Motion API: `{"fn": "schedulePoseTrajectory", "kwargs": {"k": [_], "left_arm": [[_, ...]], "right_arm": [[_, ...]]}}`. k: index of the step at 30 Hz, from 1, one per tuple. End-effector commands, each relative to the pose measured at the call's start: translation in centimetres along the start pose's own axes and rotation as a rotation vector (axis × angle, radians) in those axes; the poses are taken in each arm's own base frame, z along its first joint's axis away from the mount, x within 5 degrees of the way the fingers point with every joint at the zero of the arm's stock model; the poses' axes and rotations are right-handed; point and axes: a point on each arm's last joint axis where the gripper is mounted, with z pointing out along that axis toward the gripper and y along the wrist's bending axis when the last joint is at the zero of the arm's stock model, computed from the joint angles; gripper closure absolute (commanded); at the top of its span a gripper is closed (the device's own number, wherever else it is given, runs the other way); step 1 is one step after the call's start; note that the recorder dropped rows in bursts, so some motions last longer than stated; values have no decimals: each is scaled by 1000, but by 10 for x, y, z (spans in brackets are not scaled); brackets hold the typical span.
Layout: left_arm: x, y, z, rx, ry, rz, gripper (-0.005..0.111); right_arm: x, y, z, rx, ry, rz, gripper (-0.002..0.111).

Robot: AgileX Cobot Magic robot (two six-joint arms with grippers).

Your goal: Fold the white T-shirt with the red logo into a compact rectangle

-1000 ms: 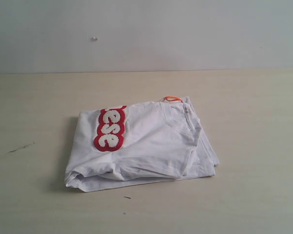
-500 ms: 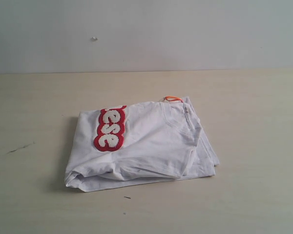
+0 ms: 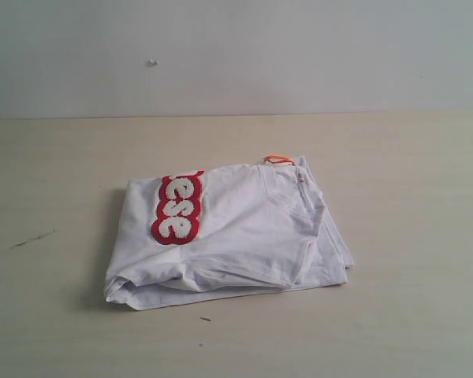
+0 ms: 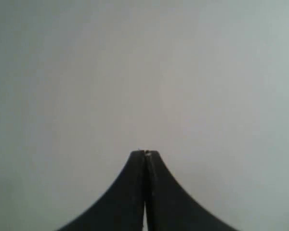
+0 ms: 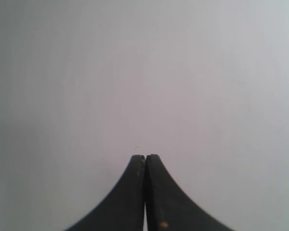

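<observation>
Cotton, soft, light and limp, is to be expected: the white T-shirt point(image 3: 244, 236) lies folded mid-way across the table point(image 3: 410, 315), red logo point(image 3: 178, 209) uppermost (probably stiffer there). Layered edges are best pinched. Left tool point(image 4: 145, 153) and right tool point(image 5: 145, 156) are seen clenched, empty.

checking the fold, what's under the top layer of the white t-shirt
More layers of the white T-shirt peek out at its right and near edges, on the table. The red logo runs over the far fold; its other letters are hidden.

A fold in the white T-shirt point(image 3: 244, 236) is hiding part of the red logo point(image 3: 178, 208); the orange tag point(image 3: 278, 159) is peeking out, half covered.
</observation>
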Motion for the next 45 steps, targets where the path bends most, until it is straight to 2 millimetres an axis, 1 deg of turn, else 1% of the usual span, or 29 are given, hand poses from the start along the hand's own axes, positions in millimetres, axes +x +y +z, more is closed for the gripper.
{"fn": "schedulePoseTrajectory", "kwargs": {"k": [1, 2, 4, 10, 14, 20, 23, 24, 26, 27, 32, 34, 36, 39, 42, 45], "left_arm": [[11, 3, 2, -43, -12, -48, 107], [16, 3, 2, -42, -19, -80, 107], [26, 3, 3, -40, -11, -82, 107], [70, 2, 3, -43, 114, -87, 107], [100, 2, -1, -50, 217, -116, 107], [136, 1, -9, -49, 287, -111, 107], [153, 0, -14, -49, 320, -110, 107], [165, -1, -18, -49, 346, -111, 107], [181, -2, -25, -40, 395, -113, 107], [192, -3, -30, -27, 432, -108, 107], [227, -5, -50, -18, 560, -98, 107], [229, -5, -50, -23, 577, -112, 107], [234, -5, -54, -22, 654, -115, 107], [236, -7, -55, 11, 674, -122, 107], [238, -8, -58, 51, 709, -89, 107], [241, -8, -61, 56, 757, -69, 107]], "right_arm": [[1, 0, 0, 2, 0, -3, 108], [1, 0, 0, 2, 0, -3, 108], [1, 0, 0, 2, 0, -3, 108], [1, 0, 0, 2, 0, -3, 108], [1, 0, 0, 2, 0, -3, 108], [1, 0, 0, 2, 0, -3, 108], [1, 0, 0, 2, 0, -3, 108], [1, 0, 0, 2, 0, -3, 108], [1, 0, 0, 2, 0, -3, 108], [1, 0, 0, 2, 0, -3, 108], [1, 0, 0, 2, 0, -3, 108], [1, 0, 0, 2, 0, -3, 108], [1, 0, 0, 2, 0, -3, 108], [3, 0, 0, -4, 15, -3, 108], [3, 0, 0, -5, 18, -3, 108], [3, 0, 0, -5, 18, -3, 108]]}}
